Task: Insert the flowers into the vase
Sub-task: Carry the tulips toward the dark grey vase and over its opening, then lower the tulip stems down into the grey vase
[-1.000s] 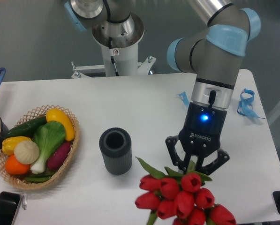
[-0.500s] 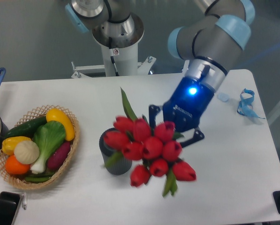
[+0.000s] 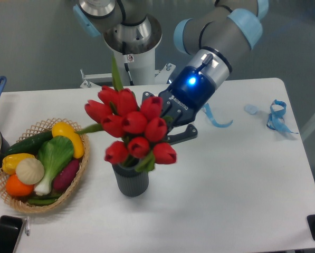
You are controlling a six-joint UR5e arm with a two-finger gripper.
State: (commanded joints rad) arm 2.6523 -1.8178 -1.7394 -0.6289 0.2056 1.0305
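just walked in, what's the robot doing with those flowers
The robot arm's gripper is holding a bunch of red tulips right above the dark vase on the white table. The blooms hide the vase's mouth, so it isn't clear whether the stems are in yet. A wicker basket of toy vegetables sits to the left of the vase, untouched.

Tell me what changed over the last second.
The gripper carried the flowers from the table's front right, up and left, to just above the vase, tilting as it went. The vase, basket and blue ribbon stayed put.
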